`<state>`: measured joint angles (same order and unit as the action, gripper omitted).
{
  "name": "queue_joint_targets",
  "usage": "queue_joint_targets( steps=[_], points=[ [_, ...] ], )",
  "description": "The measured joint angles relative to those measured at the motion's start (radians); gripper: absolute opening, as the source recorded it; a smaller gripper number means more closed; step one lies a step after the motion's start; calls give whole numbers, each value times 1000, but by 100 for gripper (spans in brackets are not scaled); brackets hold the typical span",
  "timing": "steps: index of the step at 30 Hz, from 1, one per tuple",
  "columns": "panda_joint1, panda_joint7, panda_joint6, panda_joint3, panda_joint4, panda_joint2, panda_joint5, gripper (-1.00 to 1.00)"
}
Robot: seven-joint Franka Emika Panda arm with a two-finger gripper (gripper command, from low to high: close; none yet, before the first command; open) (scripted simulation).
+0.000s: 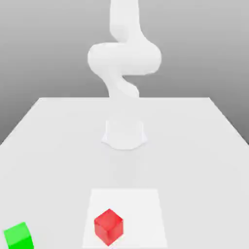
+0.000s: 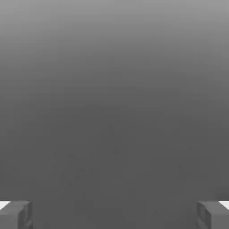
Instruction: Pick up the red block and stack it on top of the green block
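We have not grabbed anything yet; our gripper [image 2: 114, 214] fingers are spread wide. Next we reach the near red block [image 1: 108, 226], right of the green block [image 1: 18, 236].

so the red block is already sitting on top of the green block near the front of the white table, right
Not stacked. In the exterior view the red block rests on the white table, apart from the green block, which sits off to the exterior view's left. Both are near the front.
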<state>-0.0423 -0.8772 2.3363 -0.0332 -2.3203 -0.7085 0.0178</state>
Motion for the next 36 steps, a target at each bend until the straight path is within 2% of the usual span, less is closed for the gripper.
queue_joint_targets(
  steps=[13, 19, 25, 29, 30, 36],
  points=[
    [-169, -411, 188, -118, -106, 480, 104, 0],
    [-199, -573, 276, -119, -155, 695, 116, 0],
    [-201, -671, 380, -116, -195, 900, 63, 0],
    [-173, -710, 495, -79, -177, 1044, 102, 0],
    [-166, -716, 515, -71, -174, 1069, 110, -100],
    [-163, -720, 526, -67, -172, 1081, 114, -100]
  ],
)
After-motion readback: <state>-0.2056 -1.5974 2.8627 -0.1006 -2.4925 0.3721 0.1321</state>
